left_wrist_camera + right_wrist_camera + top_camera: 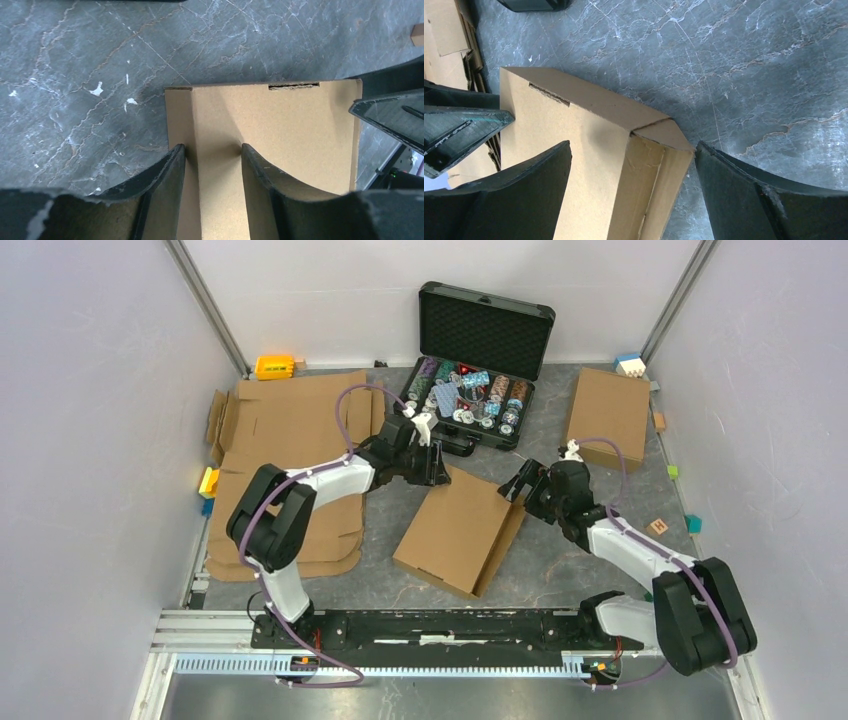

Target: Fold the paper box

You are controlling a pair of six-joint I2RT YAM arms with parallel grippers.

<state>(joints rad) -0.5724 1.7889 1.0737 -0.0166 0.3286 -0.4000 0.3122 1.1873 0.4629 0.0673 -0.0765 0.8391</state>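
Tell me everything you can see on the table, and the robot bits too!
paper box: one, brown, middle of the table, between the claws
other box: one, brown, far right
flat cardboard sheets: a stack, brown, left side
case: one, black, lid open, far middle
chips: many, mixed colours, inside the case
toy: one, yellow-orange, far left corner
small blocks: several, mixed colours, along the left and right edges
table: one, grey marbled
arms: two, white and black, bolted at the near edge
left claw: one, black, open, over the paper box's top
right claw: one, black, open wide around the paper box's corner
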